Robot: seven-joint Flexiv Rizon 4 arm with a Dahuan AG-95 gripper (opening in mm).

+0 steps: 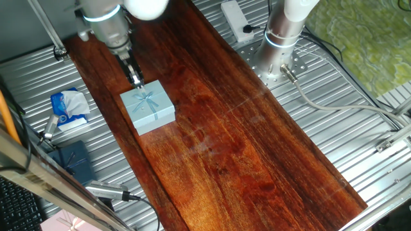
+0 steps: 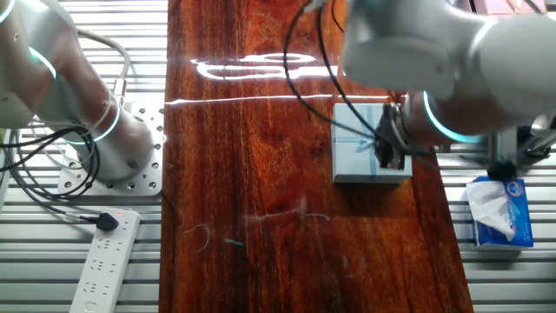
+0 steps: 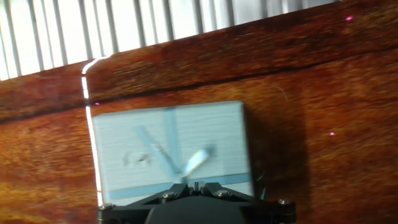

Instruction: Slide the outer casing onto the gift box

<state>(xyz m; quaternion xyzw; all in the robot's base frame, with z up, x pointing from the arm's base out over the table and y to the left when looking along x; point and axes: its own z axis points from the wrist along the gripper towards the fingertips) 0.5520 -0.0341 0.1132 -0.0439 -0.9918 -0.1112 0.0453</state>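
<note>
The outer casing (image 1: 149, 106) is a light blue square sleeve with a pale ribbon and bow on top. It lies flat on the wooden board (image 1: 244, 141). It also shows in the other fixed view (image 2: 358, 139) and fills the middle of the hand view (image 3: 171, 146). My gripper (image 1: 137, 80) is shut, with its fingers pressed together at the middle of the casing's far edge, just above the ribbon top (image 3: 194, 183). It holds nothing that I can see. The gift box with the tan block is not in view in any frame.
A blue tissue pack (image 1: 69, 108) lies on the metal slats left of the board. A dark navy box (image 1: 72, 160) and a pink box (image 1: 64, 223) sit at the front left. A second arm's base (image 1: 282, 38) and a power strip (image 2: 109, 261) stand on the opposite side.
</note>
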